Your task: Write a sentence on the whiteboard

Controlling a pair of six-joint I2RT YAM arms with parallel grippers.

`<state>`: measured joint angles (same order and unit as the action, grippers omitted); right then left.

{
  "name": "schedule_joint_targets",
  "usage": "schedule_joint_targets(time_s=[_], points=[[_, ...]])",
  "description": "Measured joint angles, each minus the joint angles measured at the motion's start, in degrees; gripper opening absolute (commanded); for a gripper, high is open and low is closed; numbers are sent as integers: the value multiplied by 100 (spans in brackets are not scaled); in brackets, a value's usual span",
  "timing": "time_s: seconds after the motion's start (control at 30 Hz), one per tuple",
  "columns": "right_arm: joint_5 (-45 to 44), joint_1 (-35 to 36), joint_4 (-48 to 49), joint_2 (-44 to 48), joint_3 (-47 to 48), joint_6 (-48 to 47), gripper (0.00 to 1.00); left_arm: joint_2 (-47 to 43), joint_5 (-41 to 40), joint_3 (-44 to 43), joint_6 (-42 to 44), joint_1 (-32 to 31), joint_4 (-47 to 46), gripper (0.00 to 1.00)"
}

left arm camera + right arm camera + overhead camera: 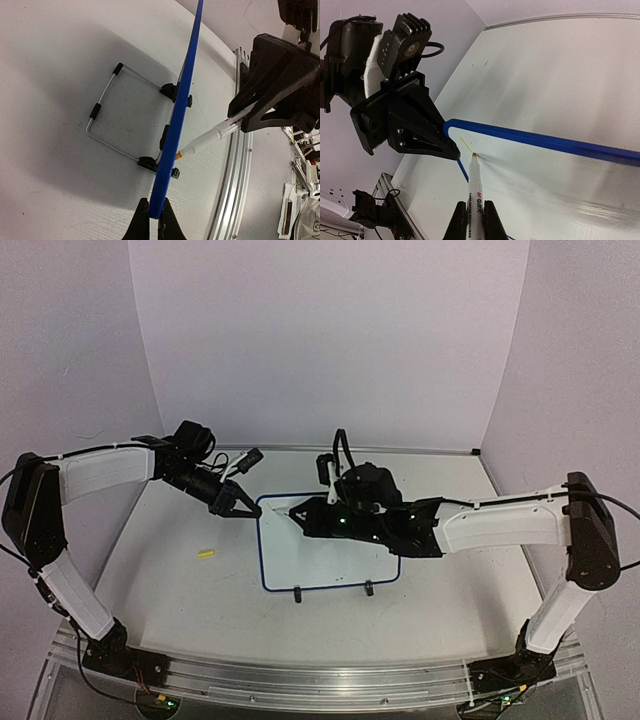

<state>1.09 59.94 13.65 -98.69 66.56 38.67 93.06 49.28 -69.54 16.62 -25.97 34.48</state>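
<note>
The whiteboard (pixel 310 560) stands tilted on the table, white with a dark blue frame. My left gripper (pixel 243 508) is shut on its upper left corner; in the left wrist view the fingers (pixel 141 222) clamp the blue frame edge (pixel 182 100). My right gripper (pixel 305 515) is shut on a white marker (pixel 475 187), its orange tip touching the board (pixel 545 170) near that corner. Of the sentence, only one short yellow-green stroke (pixel 465 144) shows, just above the tip. The left gripper (pixel 454 151) sits right beside the stroke.
A small yellow marker cap (pixel 206 553) lies on the table left of the board. The board's two black feet (pixel 298 593) and wire stand (pixel 107 117) rest on the table. An aluminium rail (pixel 320 680) runs along the near edge.
</note>
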Motion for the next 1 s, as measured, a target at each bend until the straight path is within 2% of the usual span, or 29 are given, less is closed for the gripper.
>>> schedule_joint_targets(time_s=[0.57,1.0], points=[[97,0,59,508,-100,-31,0,-21,-36,0,0,-22,5,0],[-3,0,-12,442,-90,-27,0,-22,-42,1,0,-25,7,0]])
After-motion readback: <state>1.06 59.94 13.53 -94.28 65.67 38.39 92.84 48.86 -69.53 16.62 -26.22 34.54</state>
